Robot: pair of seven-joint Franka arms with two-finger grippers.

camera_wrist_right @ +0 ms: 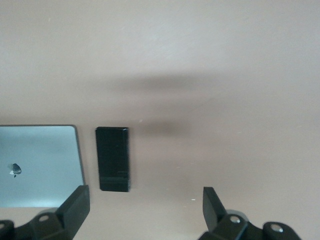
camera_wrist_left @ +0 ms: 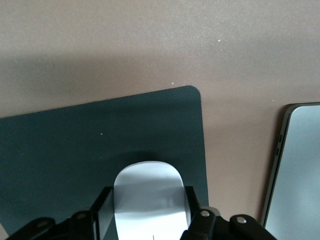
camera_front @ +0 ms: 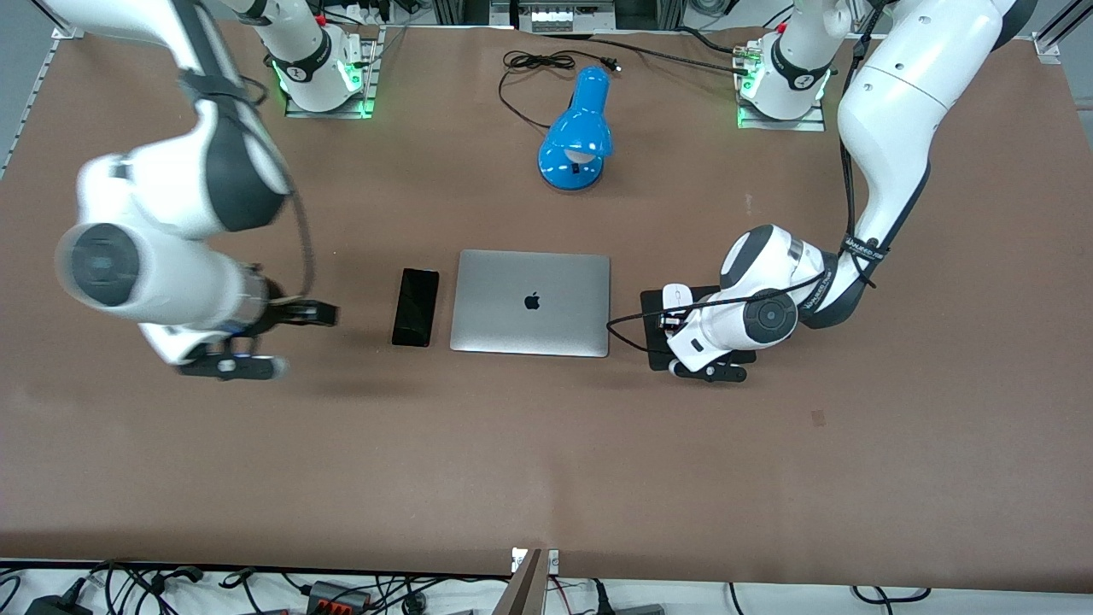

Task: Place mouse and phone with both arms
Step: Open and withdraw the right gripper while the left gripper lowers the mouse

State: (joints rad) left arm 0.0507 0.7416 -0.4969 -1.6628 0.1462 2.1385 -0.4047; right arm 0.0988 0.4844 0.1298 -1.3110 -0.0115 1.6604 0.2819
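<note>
I have the left gripper (camera_wrist_left: 150, 220) low over the black mouse pad (camera_front: 657, 301), at the left arm's end of the closed laptop (camera_front: 531, 301). Its fingers (camera_wrist_left: 102, 210) sit flat against both flanks of the white mouse (camera_wrist_left: 150, 197), so I read it as clamped on the mouse, whose long axis runs straight out from the gripper.

My right gripper (camera_wrist_right: 145, 207) hangs over bare worktop (camera_front: 546, 461) with its fingers spread wide and nothing between them. The phone (camera_front: 416, 307) lies flat just beside the laptop, toward the right arm's end, its long axis parallel to the laptop's edge. It looks already placed; releasing the mouse is what I judge remains.
</note>
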